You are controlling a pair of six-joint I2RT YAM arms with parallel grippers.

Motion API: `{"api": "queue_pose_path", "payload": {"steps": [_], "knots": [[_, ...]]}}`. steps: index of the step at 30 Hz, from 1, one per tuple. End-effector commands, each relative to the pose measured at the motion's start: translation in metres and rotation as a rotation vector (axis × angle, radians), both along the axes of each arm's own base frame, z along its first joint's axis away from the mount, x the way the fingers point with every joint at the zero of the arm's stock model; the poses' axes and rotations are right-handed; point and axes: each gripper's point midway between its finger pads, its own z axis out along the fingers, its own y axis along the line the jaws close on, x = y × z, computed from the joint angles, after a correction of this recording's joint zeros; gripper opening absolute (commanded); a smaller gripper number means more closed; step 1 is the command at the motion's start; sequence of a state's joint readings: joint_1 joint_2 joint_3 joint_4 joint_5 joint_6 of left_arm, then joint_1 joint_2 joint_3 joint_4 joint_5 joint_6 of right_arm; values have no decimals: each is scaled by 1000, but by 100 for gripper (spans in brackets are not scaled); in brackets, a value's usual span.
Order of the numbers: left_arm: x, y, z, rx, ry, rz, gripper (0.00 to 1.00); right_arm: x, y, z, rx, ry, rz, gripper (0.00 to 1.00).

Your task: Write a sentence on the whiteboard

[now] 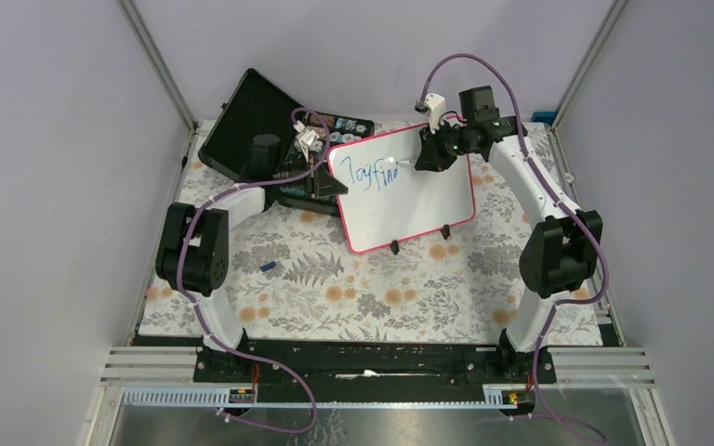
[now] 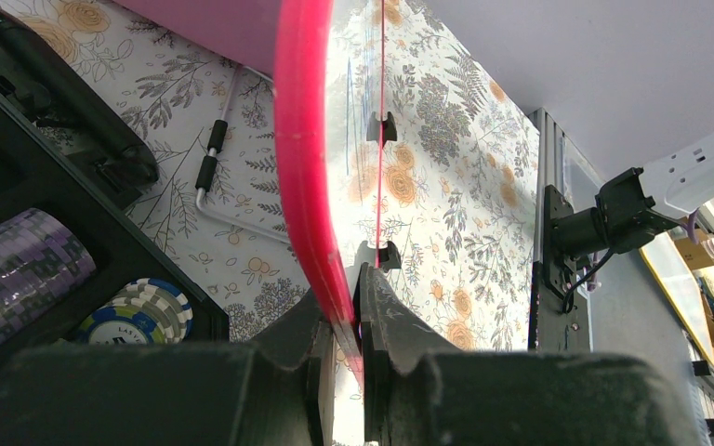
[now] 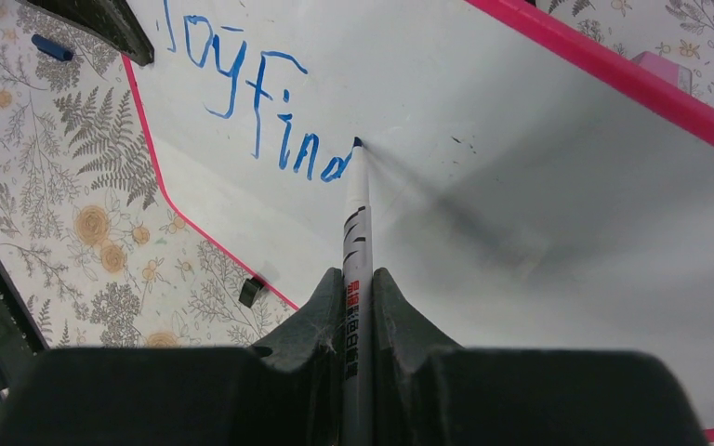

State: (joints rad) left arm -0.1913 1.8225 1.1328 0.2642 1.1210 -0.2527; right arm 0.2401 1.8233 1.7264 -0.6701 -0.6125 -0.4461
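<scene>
Right now clamping the left tool (image 2: pixel 346 297) narrowly on the pink-red frame of the whiteboard (image 1: pixel 418 204), pinching its left edge and steadying it toward the back middle of the floral desk (image 1: pixel 363 288), just beside the black case (image 1: pixel 246 116). Squeezing the right tool (image 3: pixel 358 283) tight around a white marker (image 3: pixel 355 209), pressing the blue tip onto the glossy face right after the last letter of the blue writing (image 3: pixel 251 102), reading roughly "Toyfind".

Possibly going wrong from here, judging by this pose:
- Bearing down too hard and rocking the board in that thin-edge pinch, kinking the next stroke.
- Letting the marker twist or creep between the pads, lifting the tip and breaking the line.
- Dragging the tool across fresh ink and smearing the letters.

Looking rectangular, shiny and white, with rounded corners, a pink-red rim and two small black feet (image 1: pixel 394 247) along the near edge. Carrying lettering only in the upper left, leaving the rest bare apart from a few tiny specks near the tip.
</scene>
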Motion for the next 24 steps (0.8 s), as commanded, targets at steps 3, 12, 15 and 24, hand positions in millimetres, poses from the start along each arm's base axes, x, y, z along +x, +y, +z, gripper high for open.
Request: {"api": "queue_pose_path", "payload": {"steps": [3, 12, 15, 24], "knots": [[10, -1, 2, 38, -135, 1, 0, 15, -3, 9, -1, -35, -22, 0], [11, -2, 2, 38, -134, 0, 0, 5, -4, 4, -6, -22, -11, 0], [12, -2, 3, 37, -136, 2, 0, 1, -5, 0, -10, -13, -9, 0], [12, -2, 2, 38, -131, 1, 0, -6, -7, -2, -14, -9, -3, 0]]}}
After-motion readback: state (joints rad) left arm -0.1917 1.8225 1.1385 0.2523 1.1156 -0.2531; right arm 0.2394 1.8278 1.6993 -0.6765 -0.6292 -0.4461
